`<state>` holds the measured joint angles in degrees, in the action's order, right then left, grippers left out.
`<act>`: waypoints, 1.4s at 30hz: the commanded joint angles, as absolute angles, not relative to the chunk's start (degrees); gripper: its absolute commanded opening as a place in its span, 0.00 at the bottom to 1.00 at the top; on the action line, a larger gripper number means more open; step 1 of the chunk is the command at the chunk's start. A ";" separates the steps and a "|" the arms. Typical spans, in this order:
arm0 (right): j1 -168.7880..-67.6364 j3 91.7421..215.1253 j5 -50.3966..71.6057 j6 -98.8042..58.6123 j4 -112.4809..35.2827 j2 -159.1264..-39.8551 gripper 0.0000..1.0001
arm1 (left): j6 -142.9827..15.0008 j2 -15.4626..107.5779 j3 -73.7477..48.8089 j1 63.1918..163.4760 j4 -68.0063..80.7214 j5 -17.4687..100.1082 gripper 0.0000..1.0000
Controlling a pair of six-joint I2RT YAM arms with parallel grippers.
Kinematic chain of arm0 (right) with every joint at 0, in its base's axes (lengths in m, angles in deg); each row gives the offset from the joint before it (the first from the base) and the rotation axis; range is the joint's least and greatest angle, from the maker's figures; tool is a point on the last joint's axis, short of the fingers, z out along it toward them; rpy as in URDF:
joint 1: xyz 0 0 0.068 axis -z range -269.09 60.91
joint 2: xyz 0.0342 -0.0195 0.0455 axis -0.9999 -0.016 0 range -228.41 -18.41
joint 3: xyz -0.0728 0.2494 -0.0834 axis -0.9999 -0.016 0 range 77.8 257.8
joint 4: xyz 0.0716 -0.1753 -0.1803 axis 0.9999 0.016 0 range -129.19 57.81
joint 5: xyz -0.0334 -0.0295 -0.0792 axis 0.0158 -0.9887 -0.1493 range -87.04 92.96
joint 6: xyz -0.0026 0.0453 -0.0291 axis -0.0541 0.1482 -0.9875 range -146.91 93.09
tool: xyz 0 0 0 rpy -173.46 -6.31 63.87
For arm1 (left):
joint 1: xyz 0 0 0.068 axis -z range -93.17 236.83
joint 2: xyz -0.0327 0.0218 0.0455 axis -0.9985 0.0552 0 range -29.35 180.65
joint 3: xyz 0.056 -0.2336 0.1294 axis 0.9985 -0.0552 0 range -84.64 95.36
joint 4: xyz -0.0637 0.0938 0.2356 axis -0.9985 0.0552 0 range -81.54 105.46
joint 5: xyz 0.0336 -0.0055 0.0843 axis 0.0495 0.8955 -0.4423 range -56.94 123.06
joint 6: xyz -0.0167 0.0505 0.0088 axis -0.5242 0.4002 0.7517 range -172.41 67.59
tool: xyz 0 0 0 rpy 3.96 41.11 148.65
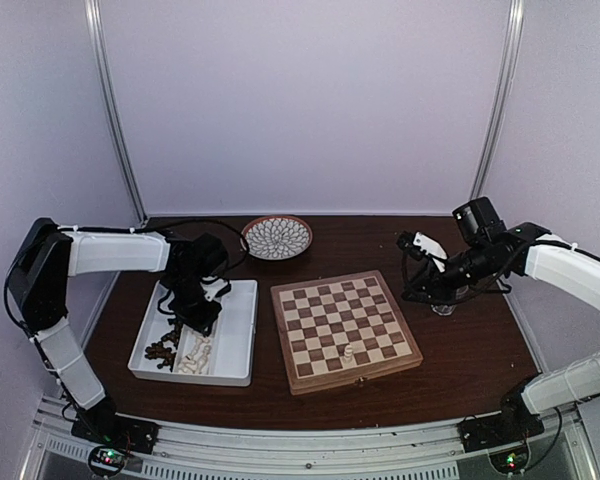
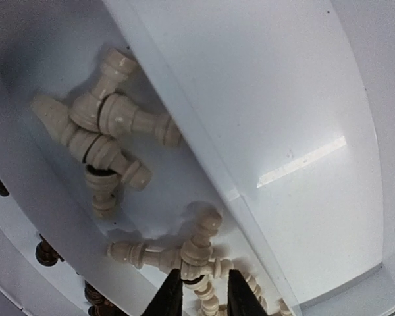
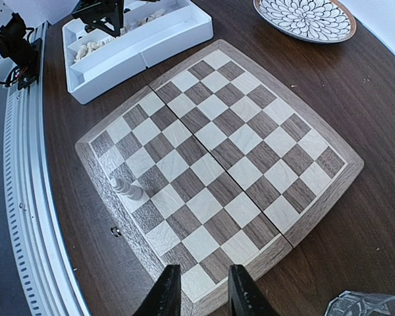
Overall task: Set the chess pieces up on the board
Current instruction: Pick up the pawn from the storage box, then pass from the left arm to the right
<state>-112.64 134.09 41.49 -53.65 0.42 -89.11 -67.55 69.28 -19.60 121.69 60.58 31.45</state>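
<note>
Sitting mid-table, the board (image 1: pixel 345 330) is being flanked at 9 o'clock by a white tray (image 1: pixel 235 340) holding the chess pieces (image 2: pixel 112 141). The left gripper (image 2: pixel 201 296) is being held slightly open over a lying cream piece (image 2: pixel 196 253) there, nothing clamped; the right gripper (image 3: pixel 199 289) is being held part open, empty, at the board's 3 o'clock. A standing cream piece (image 1: pixel 349 352) is being borne near its 6 o'clock edge

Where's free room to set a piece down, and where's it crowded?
Bare: the whole board except one cream piece by its near rim, and the tray half beside the board. Crowded: the piece heaps under the left gripper.
</note>
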 commanded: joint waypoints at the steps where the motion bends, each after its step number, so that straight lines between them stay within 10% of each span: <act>1: -112.91 133.19 40.43 -54.06 -0.05 -87.98 0.28 | -62.55 71.29 -18.52 120.25 57.78 33.06 0.24; 26: -112.90 133.92 41.21 -53.98 0.28 -88.78 0.28 | -63.16 64.79 -21.94 119.88 59.28 32.82 0.09; 42: -128.87 157.80 45.02 -54.18 12.66 -101.29 0.26 | -69.41 42.92 -22.88 128.89 36.18 66.40 0.11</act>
<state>-124.81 152.23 43.02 -53.78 8.53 -97.91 -66.69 43.77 -22.40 125.14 46.81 56.74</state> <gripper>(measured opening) 0.267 0.128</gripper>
